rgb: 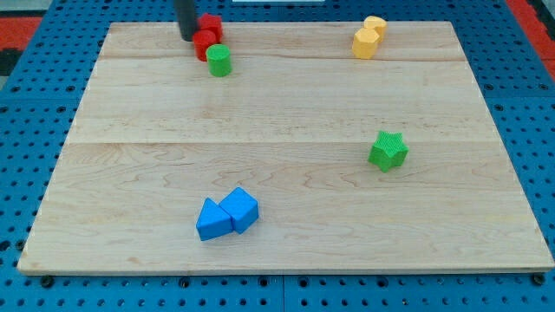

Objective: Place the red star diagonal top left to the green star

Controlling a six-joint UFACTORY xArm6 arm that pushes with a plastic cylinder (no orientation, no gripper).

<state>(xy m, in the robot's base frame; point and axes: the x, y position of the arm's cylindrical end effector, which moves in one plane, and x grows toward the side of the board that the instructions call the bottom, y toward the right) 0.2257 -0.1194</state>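
Note:
My tip (187,36) is at the view's top left, touching or just left of two red blocks (207,36) that sit together; which one is the red star I cannot tell, as their shapes are unclear. A green cylinder (218,61) sits right below the red blocks, touching them. The green star (388,150) lies at the view's right middle, far from my tip and from the red blocks.
Two yellow blocks (368,37) sit together at the view's top right. Two blue blocks (227,214) sit together at the view's bottom centre-left. The wooden board (286,113) rests on a blue pegboard.

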